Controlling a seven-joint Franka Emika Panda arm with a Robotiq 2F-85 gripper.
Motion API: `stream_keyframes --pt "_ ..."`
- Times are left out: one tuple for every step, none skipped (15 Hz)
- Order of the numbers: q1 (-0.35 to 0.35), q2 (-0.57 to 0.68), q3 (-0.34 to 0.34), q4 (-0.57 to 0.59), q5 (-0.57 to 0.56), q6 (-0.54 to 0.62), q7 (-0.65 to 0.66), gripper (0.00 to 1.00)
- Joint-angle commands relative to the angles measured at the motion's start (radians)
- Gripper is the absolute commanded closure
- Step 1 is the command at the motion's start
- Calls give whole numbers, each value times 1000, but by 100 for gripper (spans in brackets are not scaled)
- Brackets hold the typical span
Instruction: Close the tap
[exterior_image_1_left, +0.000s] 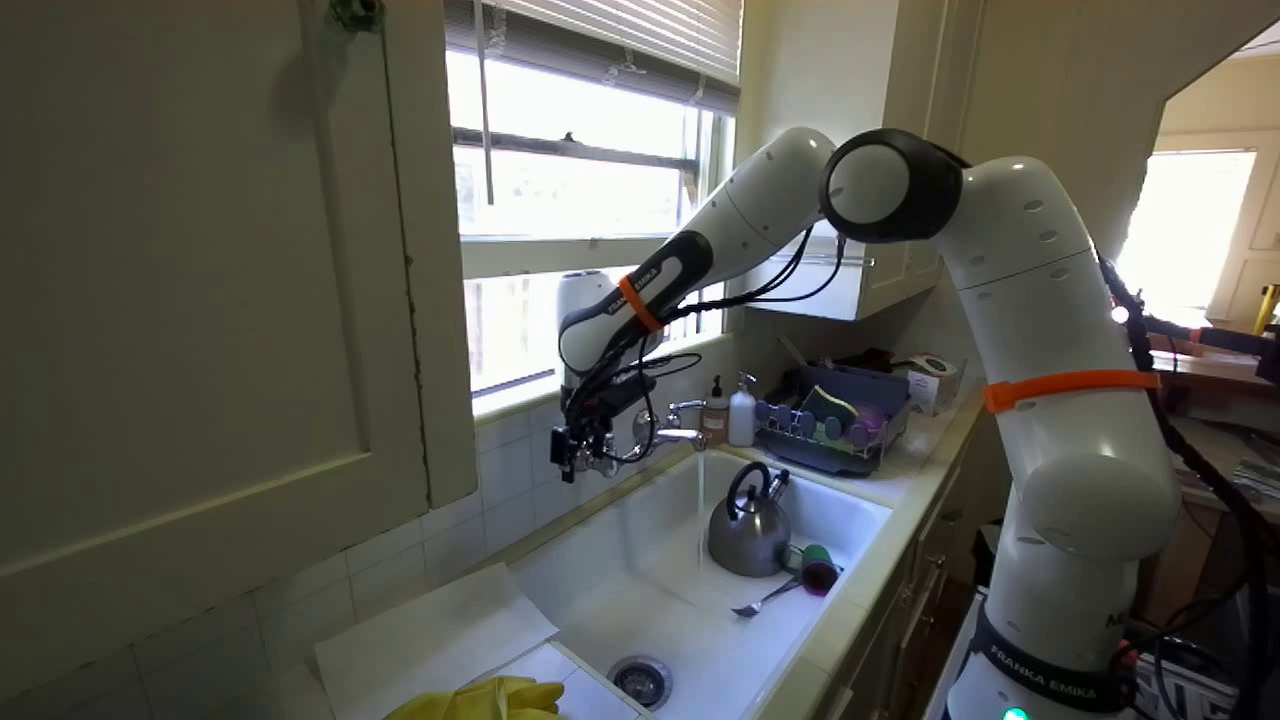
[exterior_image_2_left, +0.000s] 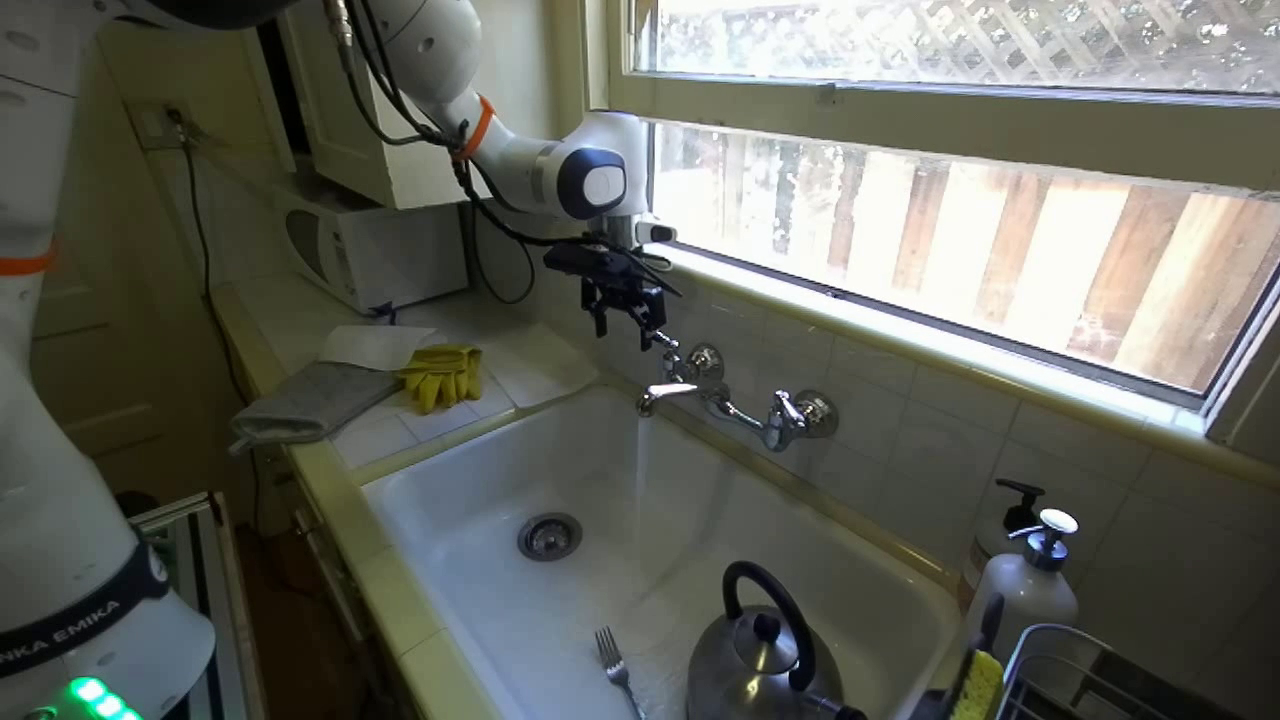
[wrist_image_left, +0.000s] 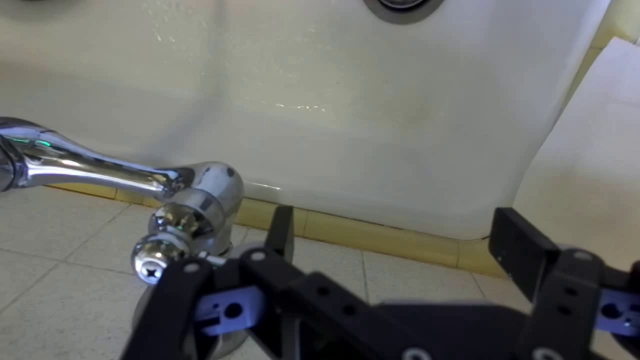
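Water (exterior_image_1_left: 701, 510) falls in a thin stream from the spout of the tap (exterior_image_1_left: 680, 437) in an exterior view, running into a white sink (exterior_image_1_left: 620, 590). The tap is mounted on the tiled wall (exterior_image_1_left: 510, 480) below the window (exterior_image_1_left: 575, 200). Inside the sink stands a kettle (exterior_image_1_left: 750, 535), with 1 fork (exterior_image_1_left: 765, 600) lying near it.

In an exterior view the gripper (exterior_image_2_left: 623, 338) points down just beside 1 of the tap's 2 handles (exterior_image_2_left: 668, 350), its 2 fingers (exterior_image_2_left: 601, 322) parted. Next to the sink stand 2 pump bottles (exterior_image_2_left: 1025, 595), and the drain (exterior_image_2_left: 549, 537) is set in its floor.

In the wrist view the hand is released: its fingers are spread wide, and between them show the sink's yellow tiled edge (wrist_image_left: 380, 238) and the wall. The tap lies outside that gap, next to 1 finger; whether they touch, I cannot tell. A white sheet (wrist_image_left: 590, 145) lies beside the sink.
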Motion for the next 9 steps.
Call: stream_keyframes --pt "-6 -35 14 -22 3 -41 -72 0" --pt "-8 -51 15 -38 1 -49 -92 0" --pt "-7 -73 13 -58 -7 -66 -105 0" --pt "-14 -91 17 -72 1 -84 -131 0" --pt "-15 -113 12 -91 -4 -98 -141 0" --pt "-17 -134 8 -106 -9 -116 -147 0" --pt "-22 -161 3 -130 -13 -124 -157 0" --pt "-29 -185 -1 -148 -12 -139 -166 0" --pt "-36 -217 -11 -174 -19 -144 -163 0"
